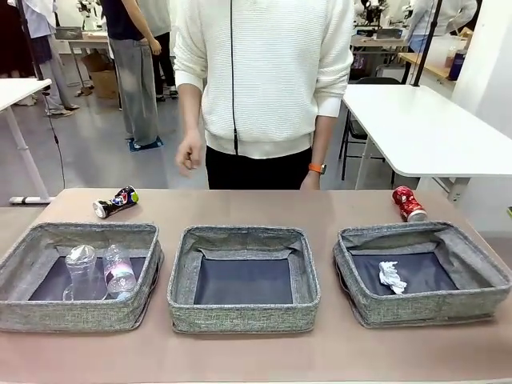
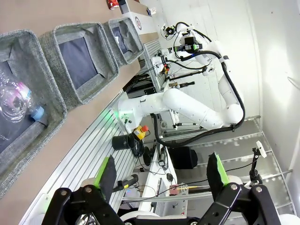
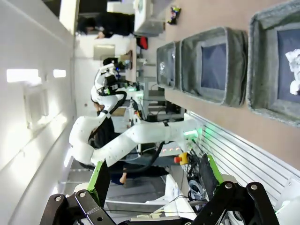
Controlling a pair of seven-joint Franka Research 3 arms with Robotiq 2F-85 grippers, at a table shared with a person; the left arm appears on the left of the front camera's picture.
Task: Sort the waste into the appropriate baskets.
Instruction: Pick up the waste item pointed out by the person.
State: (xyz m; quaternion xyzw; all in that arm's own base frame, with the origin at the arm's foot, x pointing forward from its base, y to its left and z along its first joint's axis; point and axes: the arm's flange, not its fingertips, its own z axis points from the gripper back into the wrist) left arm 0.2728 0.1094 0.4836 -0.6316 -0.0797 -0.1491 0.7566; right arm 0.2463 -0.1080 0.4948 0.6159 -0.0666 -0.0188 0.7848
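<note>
Left gripper [image 2: 161, 169] first: jaws spread wide with only open air between the green pads, well apart from the baskets. Right gripper [image 3: 153, 173] is the same, fingers parted and gripping no object, held back on the robot's side of the table [image 1: 256, 356].

Over to the front view. Three grey woven baskets sit in a row across the table. In the left basket [image 1: 80, 314] the clear plastic cup [image 1: 80, 268] and the clear plastic bottle [image 1: 118, 270] lie side by side on the dark bottom, touching or very nearly so. The middle basket [image 1: 240, 320] shows its dark flat bottom. In the right basket [image 1: 424, 310] the crumpled white paper wad [image 1: 392, 277] rests near the middle of the floor.

Two cans are out on the tabletop. The dark multicoloured can [image 1: 116, 202] lies on its side beyond the left basket, near the far edge. The crushed red can [image 1: 409, 204] lies beyond the right basket, just past its far rim.

Across the table a person in a white sweater stands facing the row. One hand [image 1: 190, 152] hangs loosely curled above the far edge. The other wrist carries an orange watch [image 1: 317, 169], low by the table's edge.
</note>
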